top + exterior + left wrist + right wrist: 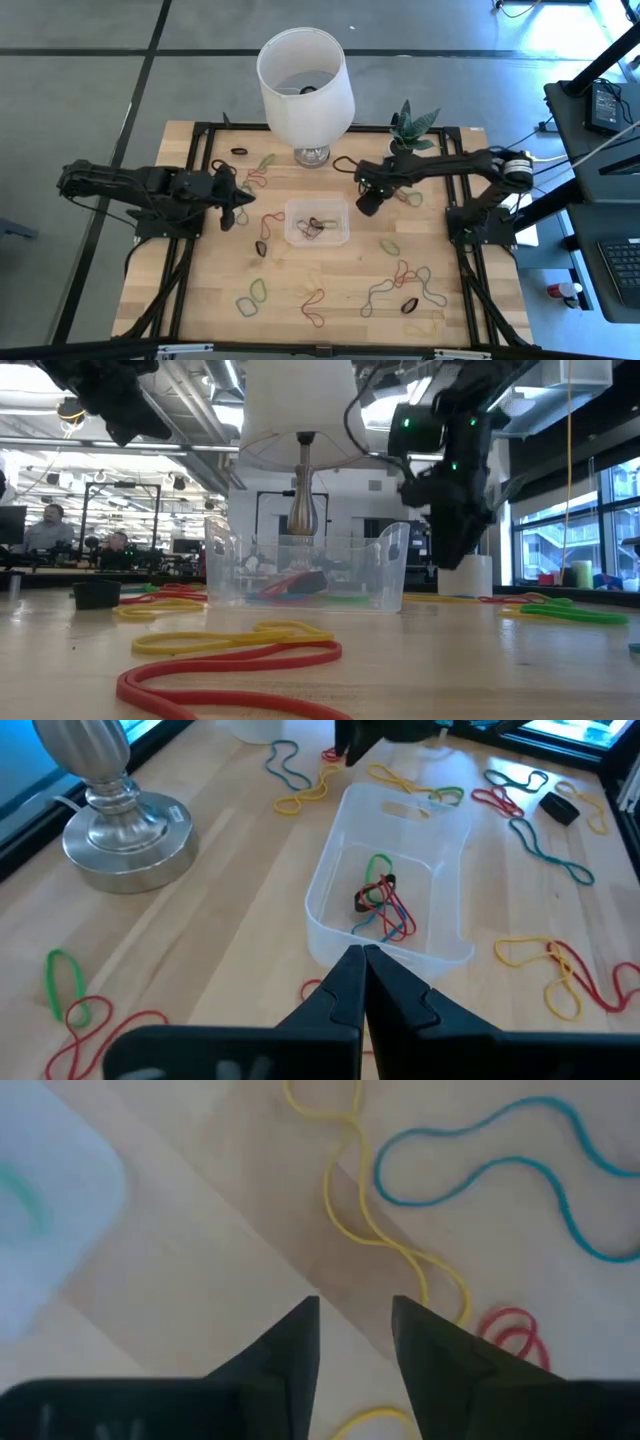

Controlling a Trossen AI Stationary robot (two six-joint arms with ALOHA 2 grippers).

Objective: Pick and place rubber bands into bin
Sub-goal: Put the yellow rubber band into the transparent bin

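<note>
Your right claw (355, 1330) hangs low beside the bin (340, 236), fingers a narrow gap apart and empty, over a yellow band (350, 1220) lying flat on the bench (200, 300). The left claw (363, 982) is pinched closed, holding nothing, near the bin's other side. A few rubber bands (385, 905) already sit inside the bin; most lie scattered toward the bench's edges. They look light, limp and snaggy (tangled ones may lift together), so pinch a single strand where it lies clear of its neighbours.

Bin (305, 570) holds red, green and dark bands. My right gripper (455, 555) hangs just beside bin. Yellow and red bands (235, 655) lie nearer than bin.
</note>
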